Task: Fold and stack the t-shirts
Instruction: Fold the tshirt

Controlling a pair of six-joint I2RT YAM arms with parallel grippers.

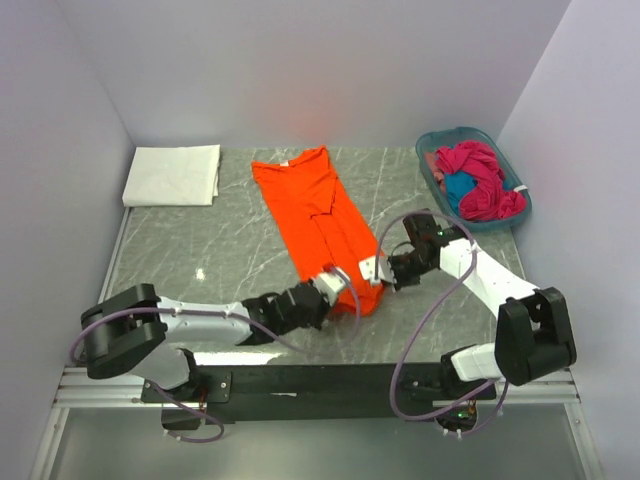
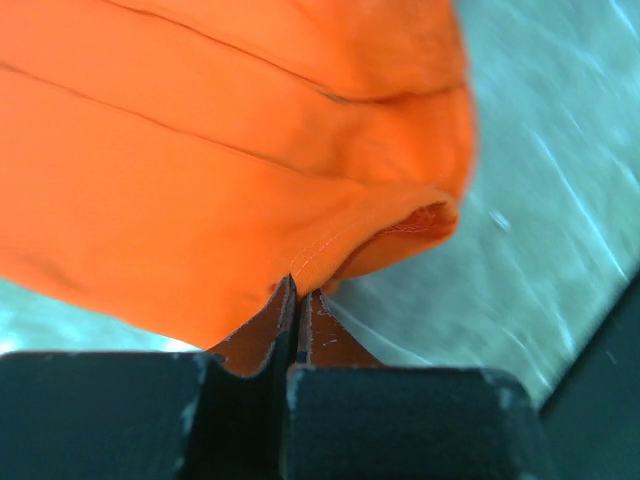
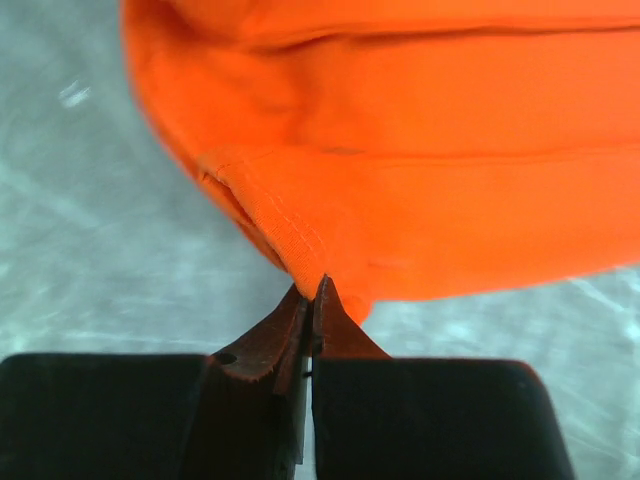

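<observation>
Both the left gripper (image 1: 337,282) and right gripper (image 1: 380,270) pinch tight on the 6 o'clock hem of the orange shirt (image 1: 312,205), probably to fold it toward 12.

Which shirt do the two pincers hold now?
The orange shirt: left pincer and right pincer are shut on its near edge. The white shirt lies folded far left; the pink shirt and blue shirt are in the basket.
</observation>
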